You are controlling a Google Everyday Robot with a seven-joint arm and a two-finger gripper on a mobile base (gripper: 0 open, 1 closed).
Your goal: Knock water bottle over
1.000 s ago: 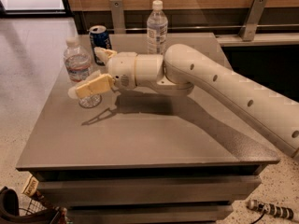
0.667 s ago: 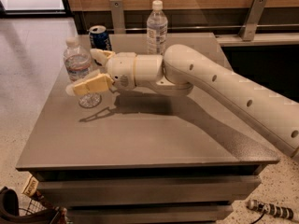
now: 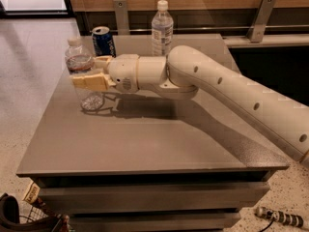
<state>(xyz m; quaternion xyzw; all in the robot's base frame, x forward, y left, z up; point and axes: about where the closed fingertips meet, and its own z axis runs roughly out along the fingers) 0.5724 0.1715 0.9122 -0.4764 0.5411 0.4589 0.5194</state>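
The water bottle (image 3: pixel 83 76) is clear plastic with a white cap and a red band near its top. It stands upright near the left edge of the grey table (image 3: pixel 145 139). My gripper (image 3: pixel 92 71) reaches in from the right at the bottle's mid height. Its tan fingers are closing. The near finger (image 3: pixel 89 81) lies across the front of the bottle. The far finger (image 3: pixel 102 60) is just behind it to the right. The bottle's lower part shows below the near finger.
A blue soda can (image 3: pixel 102 40) stands at the back left of the table. A bottle with a large white label (image 3: pixel 161 29) stands at the back middle. My arm crosses the table from the right. A basket (image 3: pixel 29 219) sits on the floor at front left.
My gripper has shifted slightly left against the water bottle. The bottle still stands in about the same place.
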